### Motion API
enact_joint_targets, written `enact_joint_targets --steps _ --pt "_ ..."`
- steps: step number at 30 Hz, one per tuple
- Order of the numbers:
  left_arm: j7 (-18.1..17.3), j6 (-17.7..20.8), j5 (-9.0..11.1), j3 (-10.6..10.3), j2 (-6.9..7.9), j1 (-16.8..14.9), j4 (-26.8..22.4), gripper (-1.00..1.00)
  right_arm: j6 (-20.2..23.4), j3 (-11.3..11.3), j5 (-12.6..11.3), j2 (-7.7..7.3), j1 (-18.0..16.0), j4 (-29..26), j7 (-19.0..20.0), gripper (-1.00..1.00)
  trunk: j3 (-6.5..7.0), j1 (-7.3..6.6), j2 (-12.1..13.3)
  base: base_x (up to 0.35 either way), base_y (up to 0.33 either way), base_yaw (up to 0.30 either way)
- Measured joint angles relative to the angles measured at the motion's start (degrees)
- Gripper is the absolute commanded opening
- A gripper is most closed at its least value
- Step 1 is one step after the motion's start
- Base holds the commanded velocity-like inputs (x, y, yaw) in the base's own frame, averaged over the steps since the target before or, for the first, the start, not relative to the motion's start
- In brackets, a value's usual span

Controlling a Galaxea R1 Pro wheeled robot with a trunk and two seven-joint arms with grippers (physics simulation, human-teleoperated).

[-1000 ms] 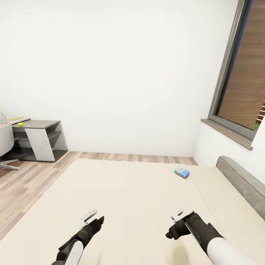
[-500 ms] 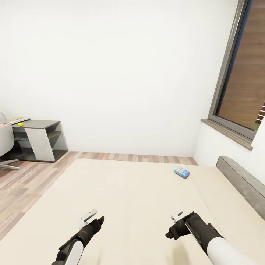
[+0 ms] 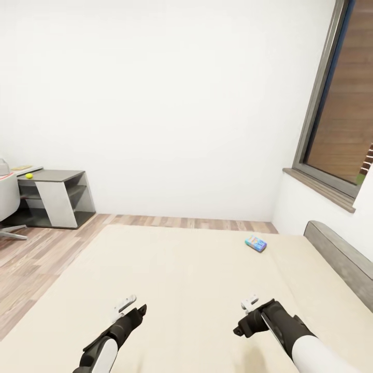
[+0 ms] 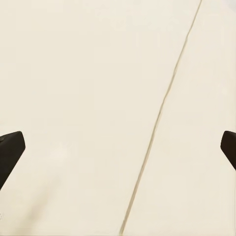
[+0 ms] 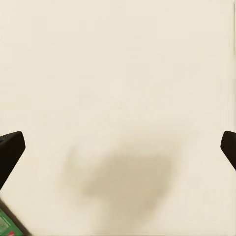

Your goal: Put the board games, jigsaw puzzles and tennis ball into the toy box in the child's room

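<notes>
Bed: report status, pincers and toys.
Left pincer and right pincer open, empty, over bed. Teal board game lying ahead right. Tennis ball on table. Path unobstructed.

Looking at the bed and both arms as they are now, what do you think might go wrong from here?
1. The blue game box lies far up the bed, near the headboard; reaching it may mean leaning far over the mattress.
2. A green box corner sits close beside the open right claw and could get nudged or overlooked.
3. The tennis ball rests near the desk edge and may roll off if bumped.
</notes>
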Motion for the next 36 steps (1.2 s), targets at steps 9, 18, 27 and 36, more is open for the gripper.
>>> enact_joint_targets --steps 9,18,27,36 --pt "0.2 0.5 0.3 -0.1 0.06 -0.1 0.0 1.0 -0.1 -1.5 0.0 0.02 0.3 -0.2 -0.2 1.0 1.62 -1.98 3.6 0.0 0.0 0.0" --pt "0.0 0.8 0.5 -0.2 0.07 -0.2 0.2 1.0 0.0 -1.8 0.0 -0.04 0.4 -0.4 -0.2 1.0 3.23 -3.96 7.2 0.0 0.0 0.0" --pt "0.0 1.2 0.6 -0.5 0.07 -0.3 0.5 1.0 0.2 -1.9 -0.1 -0.07 0.4 -0.5 -0.2 1.0 4.85 -5.93 10.8 0.0 0.0 0.0" --pt "-2.0 8.5 1.7 -1.3 0.14 -0.8 0.6 1.0 2.0 -2.9 -0.5 -1.15 0.3 -0.8 4.0 1.0 6.47 -7.91 14.4 0.0 0.0 0.0"
